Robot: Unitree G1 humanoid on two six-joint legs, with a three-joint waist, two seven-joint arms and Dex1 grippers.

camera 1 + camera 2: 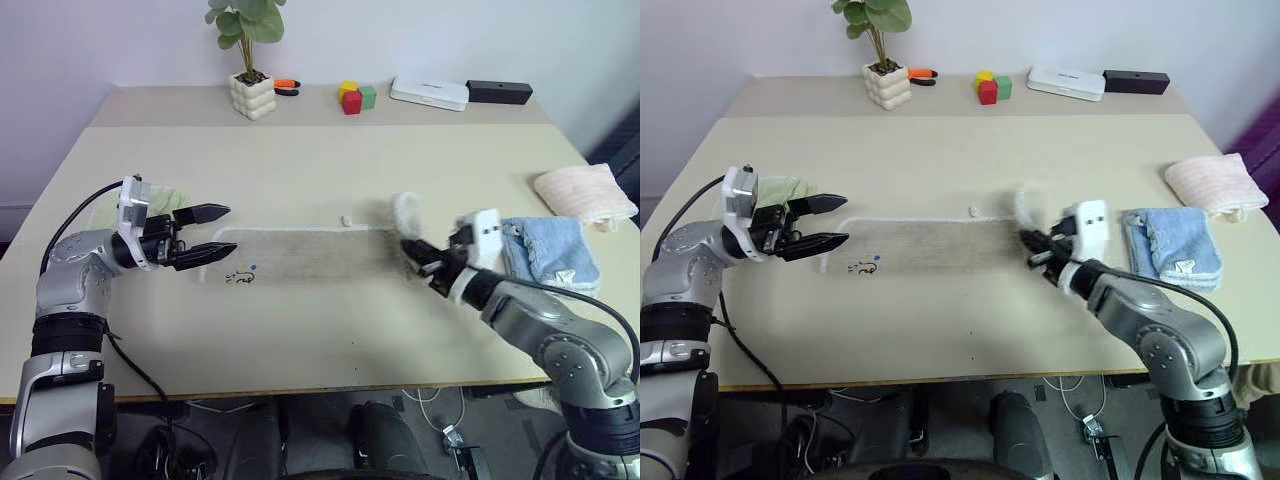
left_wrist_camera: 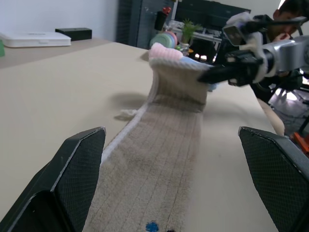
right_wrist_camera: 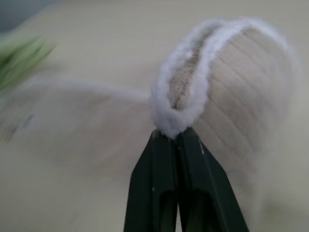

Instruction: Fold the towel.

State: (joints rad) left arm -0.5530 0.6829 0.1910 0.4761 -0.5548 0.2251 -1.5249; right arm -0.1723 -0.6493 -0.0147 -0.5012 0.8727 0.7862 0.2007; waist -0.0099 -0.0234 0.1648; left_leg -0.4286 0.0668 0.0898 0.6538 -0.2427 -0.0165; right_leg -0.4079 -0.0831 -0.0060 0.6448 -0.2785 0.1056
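A: what's my right claw (image 1: 418,254) doing?

B: pinched tight on the towel (image 1: 310,255)'s white-edged end, lifting it off the surface (image 1: 300,160); rest lies flat in a long strip.

A: left claw (image 1: 222,231) is spread wide at the other end, holding nothing; pale-blue towel (image 1: 550,250) sits just behind my right wrist.

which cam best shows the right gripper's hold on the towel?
Right wrist view: the right gripper is shut on the towel at its white edging. Both eye views show that end lifted, small. Left wrist view shows it from afar.
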